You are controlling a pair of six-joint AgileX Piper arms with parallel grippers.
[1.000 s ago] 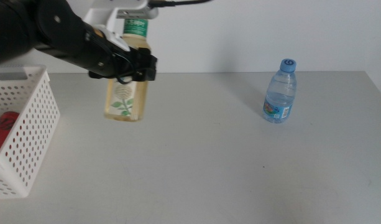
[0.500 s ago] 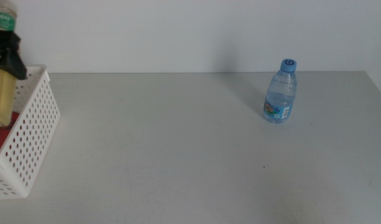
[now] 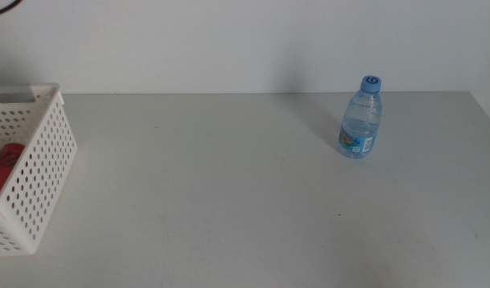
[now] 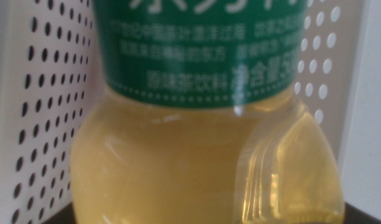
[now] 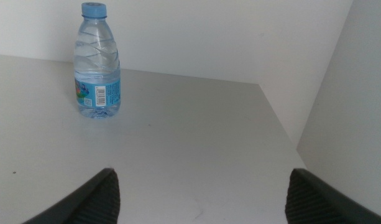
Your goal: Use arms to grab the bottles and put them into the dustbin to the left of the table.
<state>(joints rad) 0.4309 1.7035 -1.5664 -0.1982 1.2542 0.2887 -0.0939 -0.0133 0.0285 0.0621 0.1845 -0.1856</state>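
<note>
The pale-yellow tea bottle [image 4: 202,155] with its green label fills the left wrist view. My left gripper [image 4: 199,220] is shut on it, and only dark jaw edges show beside it. The perforated white walls of the dustbin [image 4: 47,93] stand close behind the bottle. In the middle view the dustbin [image 3: 37,160] sits at the table's left edge with the red can [image 3: 3,168] lying inside; neither arm shows there. The small clear water bottle [image 3: 360,120] stands upright at the far right. My right gripper [image 5: 202,199] is open, well short of the water bottle [image 5: 97,62].
The light-grey table [image 3: 229,192] stretches between the dustbin and the water bottle. A white wall runs along the back, and the table's right edge [image 5: 283,130] lies just beyond the water bottle.
The left arm carried the tea bottle leftward, over the dustbin and out of the middle view. The water bottle and the red can have not moved.
</note>
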